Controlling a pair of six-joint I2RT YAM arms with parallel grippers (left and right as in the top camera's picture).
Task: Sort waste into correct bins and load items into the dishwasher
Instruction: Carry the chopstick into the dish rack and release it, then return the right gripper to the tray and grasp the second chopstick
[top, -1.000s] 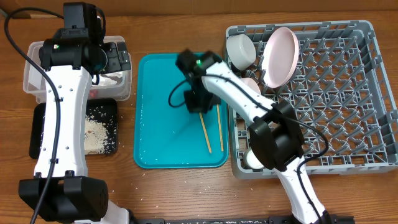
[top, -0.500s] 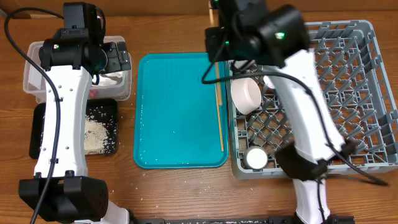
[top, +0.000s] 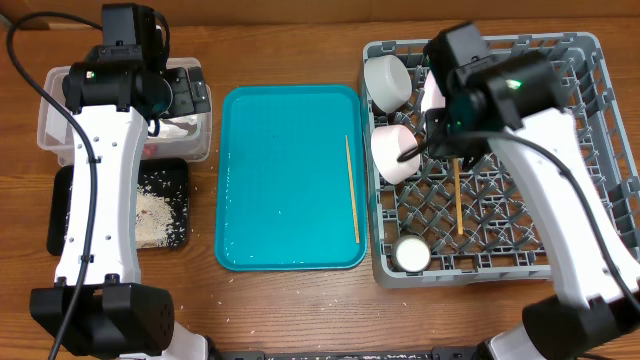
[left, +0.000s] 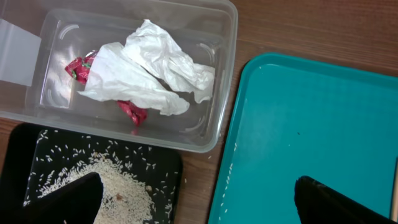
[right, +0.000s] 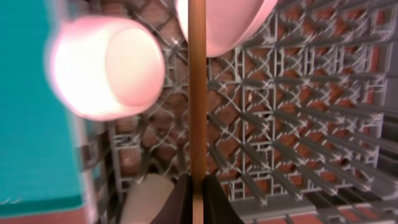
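Observation:
My right gripper (right: 198, 186) is shut on a thin wooden chopstick (right: 197, 93). It holds the stick over the grey dishwasher rack (top: 580, 150), where the chopstick (top: 460, 200) points toward the front. A second chopstick (top: 352, 190) lies on the teal tray (top: 280, 190). Two white bowls (top: 388, 80) (top: 397, 152), a small white cup (top: 411, 254) and part of the pink plate (right: 230, 25) sit in the rack. My left gripper (left: 199, 205) hangs open above the clear tub (left: 225, 93), which holds the crumpled napkin (left: 143, 71). Rice (left: 106, 186) lies in the black tray (left: 37, 149).
A few rice grains lie along the teal tray's left edge (left: 227, 180). The clear tub (top: 55, 110) and black tray (top: 65, 200) sit at the far left under the left arm. The rack's right half (top: 560, 200) holds only pegs.
The right arm lifted one chopstick off the teal tray and swung it right, over the rack. One chopstick stays on the tray. The left arm has not moved.

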